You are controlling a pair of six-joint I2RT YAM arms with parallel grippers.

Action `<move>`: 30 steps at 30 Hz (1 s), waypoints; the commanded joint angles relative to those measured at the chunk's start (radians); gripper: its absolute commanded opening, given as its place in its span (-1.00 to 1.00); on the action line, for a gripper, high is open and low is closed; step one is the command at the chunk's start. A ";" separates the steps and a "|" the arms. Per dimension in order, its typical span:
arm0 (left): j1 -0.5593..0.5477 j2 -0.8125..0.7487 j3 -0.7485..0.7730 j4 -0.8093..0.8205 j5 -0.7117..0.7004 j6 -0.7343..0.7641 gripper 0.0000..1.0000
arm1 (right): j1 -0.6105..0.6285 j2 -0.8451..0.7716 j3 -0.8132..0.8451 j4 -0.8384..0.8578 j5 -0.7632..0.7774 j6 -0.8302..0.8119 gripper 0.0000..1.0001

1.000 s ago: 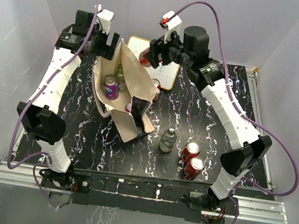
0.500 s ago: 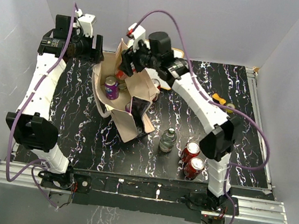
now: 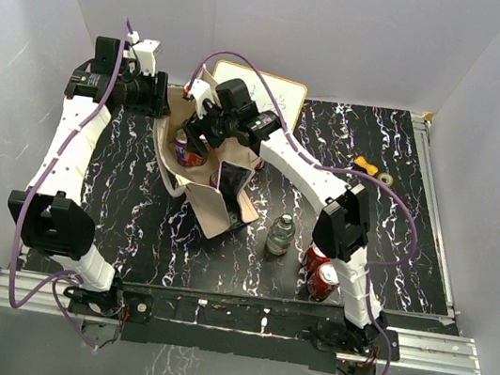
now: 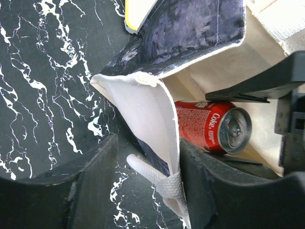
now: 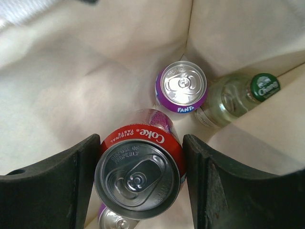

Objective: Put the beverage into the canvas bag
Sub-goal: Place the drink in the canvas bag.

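R gripper (image 5: 141,145) pinches Coke can (image 5: 138,179) btwn its two fingers, one each side of the can body. 1 s ago it held the can behind canvas bag (image 3: 218,211), over white board (image 3: 282,93). Now it's down in the bag's open mouth and the board is uncovered. L gripper (image 4: 147,143) was spread wide at the bag's back-left corner. Now it's narrower and straddles the bag's left rim, w/ inner finger against the cloth and outer finger still showing a gap, so no pinch yet.

Can is upright: long axis approx vertical, pull-tab lid up toward R wrist cam, base toward bag floor. It hangs above the bag's contents: purple Fanta can (image 5: 181,88) standing lid-up, green-capped bottle (image 5: 233,98) leaning in a corner, and another can lid (image 5: 114,220) just below. Bag stands on desk (image 3: 133,207), left of centre. Outside it on the desk are a clear bottle (image 3: 280,233) and two red cans (image 3: 326,278), partly behind R arm.
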 commanded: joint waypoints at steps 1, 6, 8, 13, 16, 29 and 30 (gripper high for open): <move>0.015 -0.037 -0.014 -0.019 0.012 -0.002 -0.05 | 0.005 0.009 0.069 0.124 0.006 -0.075 -0.84; 0.020 -0.009 -0.006 -0.030 0.035 0.014 -0.20 | 0.004 0.053 0.070 0.138 0.025 -0.115 -0.85; 0.022 0.002 -0.001 -0.037 0.039 0.021 -0.22 | 0.004 0.066 0.064 0.151 0.025 -0.122 -0.85; 0.026 0.011 -0.013 -0.052 0.064 0.037 -0.37 | 0.004 0.103 0.064 0.175 0.009 -0.131 -0.84; 0.026 0.010 -0.022 -0.058 0.067 0.046 -0.52 | 0.006 0.128 0.075 0.183 -0.008 -0.127 -0.85; 0.032 0.029 -0.014 -0.060 0.077 0.048 -1.00 | 0.029 0.181 0.093 0.183 -0.025 -0.149 -0.84; 0.031 0.029 -0.016 -0.060 0.079 0.050 -1.00 | 0.030 0.183 0.092 0.183 -0.021 -0.149 -0.84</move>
